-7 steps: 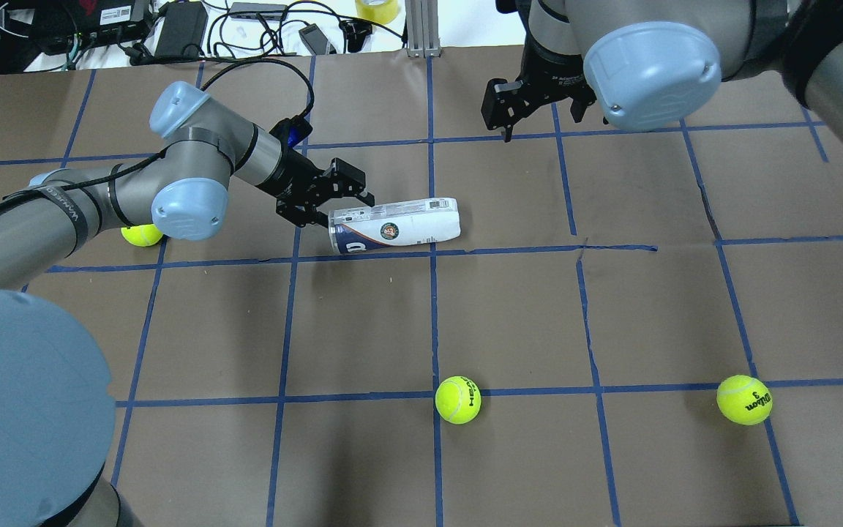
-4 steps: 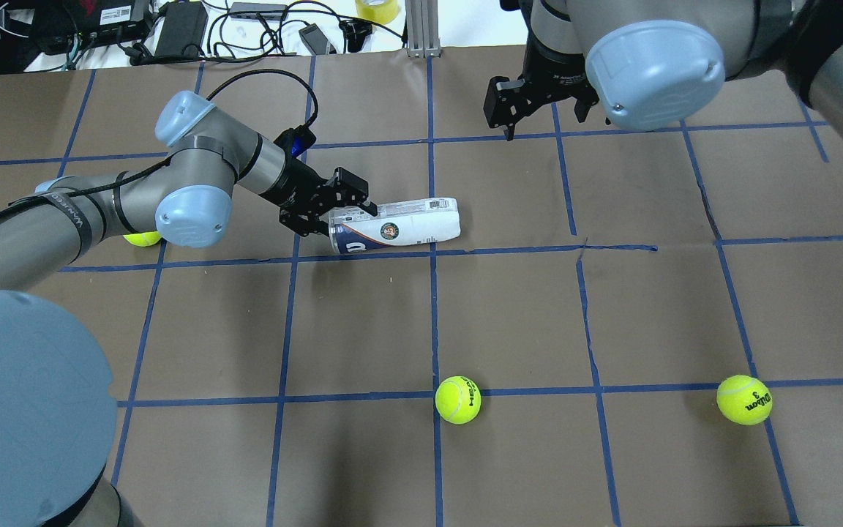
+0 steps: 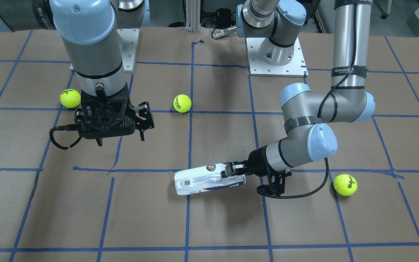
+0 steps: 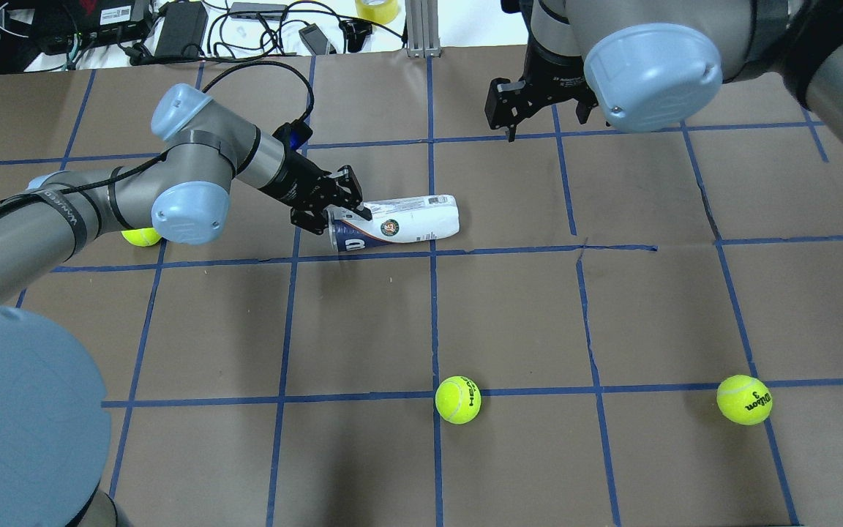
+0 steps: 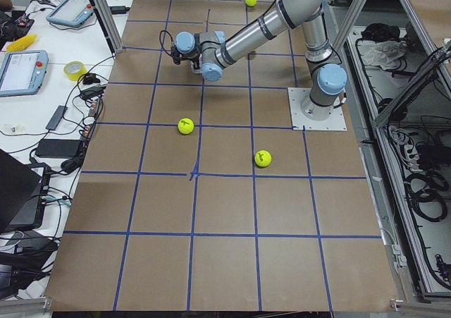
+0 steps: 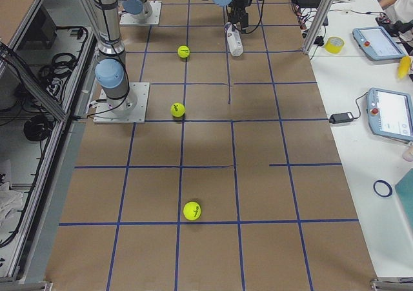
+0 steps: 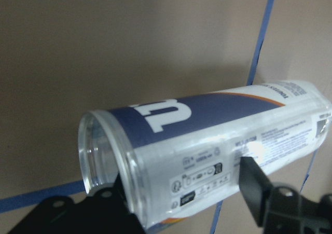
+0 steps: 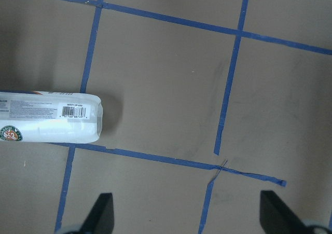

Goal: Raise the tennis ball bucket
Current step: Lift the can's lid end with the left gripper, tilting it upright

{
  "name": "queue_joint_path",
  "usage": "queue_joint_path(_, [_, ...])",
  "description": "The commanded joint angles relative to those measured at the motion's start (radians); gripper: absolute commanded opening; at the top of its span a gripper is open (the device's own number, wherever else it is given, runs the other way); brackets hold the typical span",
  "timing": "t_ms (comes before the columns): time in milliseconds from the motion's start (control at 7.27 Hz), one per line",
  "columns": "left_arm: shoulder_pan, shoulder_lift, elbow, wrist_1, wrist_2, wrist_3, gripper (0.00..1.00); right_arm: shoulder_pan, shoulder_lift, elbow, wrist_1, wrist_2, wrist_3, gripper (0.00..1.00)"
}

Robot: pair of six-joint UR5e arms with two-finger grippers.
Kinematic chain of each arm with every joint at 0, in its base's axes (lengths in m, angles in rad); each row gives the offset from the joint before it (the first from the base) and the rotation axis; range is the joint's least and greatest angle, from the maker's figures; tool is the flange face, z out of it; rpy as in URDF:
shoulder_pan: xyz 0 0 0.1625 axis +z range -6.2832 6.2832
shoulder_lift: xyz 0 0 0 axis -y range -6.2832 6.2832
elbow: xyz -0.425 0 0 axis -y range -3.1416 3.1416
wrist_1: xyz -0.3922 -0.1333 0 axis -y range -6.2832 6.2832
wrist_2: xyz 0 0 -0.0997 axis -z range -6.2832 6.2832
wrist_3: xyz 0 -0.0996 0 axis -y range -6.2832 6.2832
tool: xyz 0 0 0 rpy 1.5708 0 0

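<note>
While the tennis ball bucket (image 4: 403, 225) lies on its side, near table centre, its long axis runs left-right with the open mouth facing left. The left gripper (image 4: 341, 219) clamps that mouth end. The right gripper (image 4: 542, 121) hangs farther back, spread wide.

Tennis ball bucket (image 4: 399, 223) lies on its side on the table (image 4: 509, 315) — left gripper (image 4: 342, 222) astride its open end, right gripper (image 4: 541, 116) well apart; tennis balls (image 4: 457, 400) scattered around.

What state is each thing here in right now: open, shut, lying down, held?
tennis ball bucket: lying on its side, lidless, gripped at its open end.
left gripper: shut on the bucket's open end.
right gripper: open, holding nothing.
tennis balls: five, lying loose.
</note>
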Motion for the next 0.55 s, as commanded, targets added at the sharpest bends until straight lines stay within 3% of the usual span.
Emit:
queue_joint_path(0, [-0.001, 0.019, 0.153, -0.126, 0.069, -0.145, 0.0, 0.0, -0.005, -0.031, 0.014, -0.005, 0.0, 1.0])
queue_joint_path(138, [-0.001, 0.02, 0.281, -0.255, 0.086, -0.171, 0.0, -0.003, -0.003, -0.076, 0.078, -0.005, 0.0, 1.0])
queue_joint_path(413, [-0.015, 0.019, 0.445, -0.336, 0.271, -0.208, 0.0, -0.005, -0.008, -0.126, 0.112, 0.032, 0.0, 1.0])
